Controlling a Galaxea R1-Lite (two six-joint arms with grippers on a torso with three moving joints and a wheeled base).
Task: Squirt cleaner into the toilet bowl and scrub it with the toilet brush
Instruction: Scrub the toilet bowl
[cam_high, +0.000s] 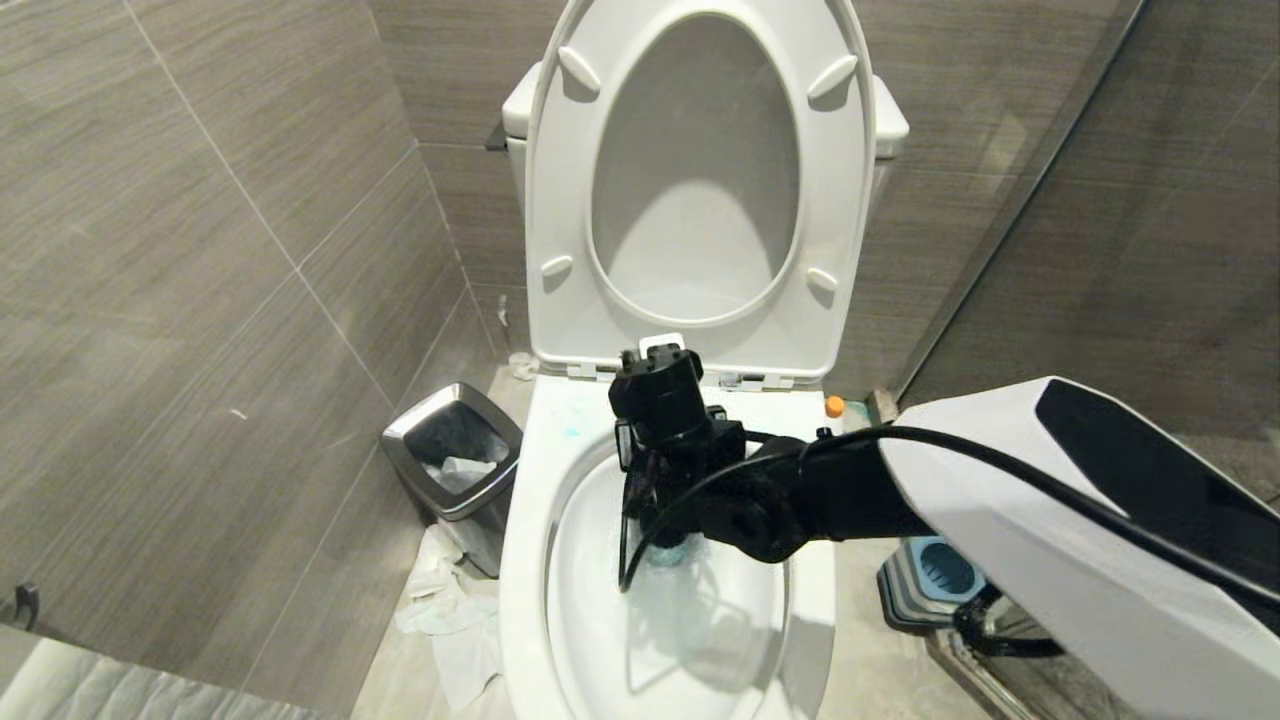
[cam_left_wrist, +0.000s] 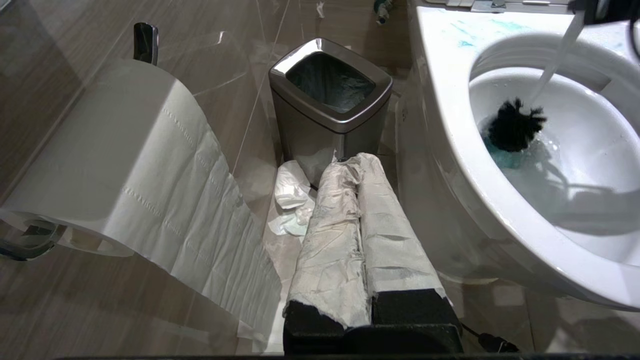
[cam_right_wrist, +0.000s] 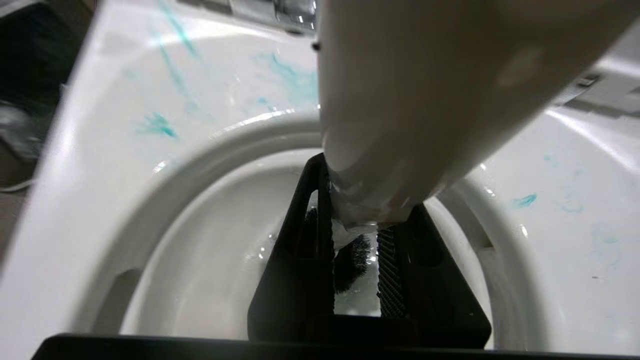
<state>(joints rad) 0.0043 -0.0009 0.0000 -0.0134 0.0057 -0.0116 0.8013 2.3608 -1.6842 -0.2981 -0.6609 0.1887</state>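
Observation:
The white toilet bowl (cam_high: 525, 560) stands with seat and lid (cam_high: 850, 250) raised. My right gripper (cam_high: 645, 510) points down into the basin, shut on the toilet brush's white handle (cam_right_wrist: 425, 100). In the left wrist view the handle (cam_left_wrist: 557, 55) slants down to the dark head (cam_left_wrist: 515, 126), which sits in blue-turquoise cleaner (cam_left_wrist: 505, 159) at the water. Cleaner streaks mark the rim (cam_right_wrist: 157, 125). In the right wrist view my right gripper (cam_right_wrist: 367, 200) clamps the handle, with the head (cam_right_wrist: 352, 260) below. My left gripper (cam_left_wrist: 350, 162), taped and shut on nothing, is parked low beside the toilet.
A steel-rimmed black bin (cam_high: 455, 455) stands left of the toilet with crumpled paper (cam_high: 440, 600) on the floor. A toilet roll (cam_left_wrist: 125, 165) hangs on the left wall. The blue-and-grey brush holder (cam_high: 940, 575) and an orange bottle cap (cam_high: 834, 406) are to the right, by a glass partition.

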